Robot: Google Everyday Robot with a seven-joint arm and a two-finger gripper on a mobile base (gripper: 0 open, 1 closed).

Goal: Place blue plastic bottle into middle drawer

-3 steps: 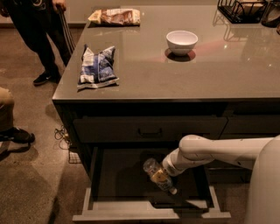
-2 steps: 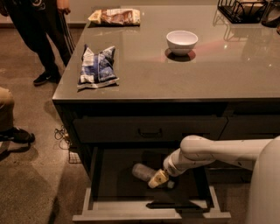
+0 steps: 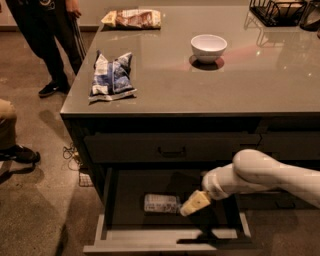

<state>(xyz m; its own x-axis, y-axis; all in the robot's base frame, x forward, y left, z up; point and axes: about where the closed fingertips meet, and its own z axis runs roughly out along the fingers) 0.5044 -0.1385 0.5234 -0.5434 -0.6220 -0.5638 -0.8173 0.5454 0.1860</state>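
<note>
The blue plastic bottle (image 3: 161, 203) lies on its side on the dark floor of the open middle drawer (image 3: 159, 241), label up, a little left of the drawer's centre. My gripper (image 3: 194, 203) is down inside the drawer, its yellowish tip right at the bottle's right end. The white arm (image 3: 260, 177) reaches in from the right, and its shadow falls on the drawer's front panel.
Above the open drawer is a shut drawer front with a dark bar handle (image 3: 172, 150). On the counter lie a blue-white snack bag (image 3: 112, 75), a white bowl (image 3: 208, 47), another snack bag (image 3: 132, 18) and a wire rack (image 3: 280, 10). A person (image 3: 45, 30) stands at the left; cables (image 3: 72, 152) lie on the floor.
The bottle has gone from slanted at the gripper to flat on the drawer floor, further left. The gripper has risen and tilted slightly.
</note>
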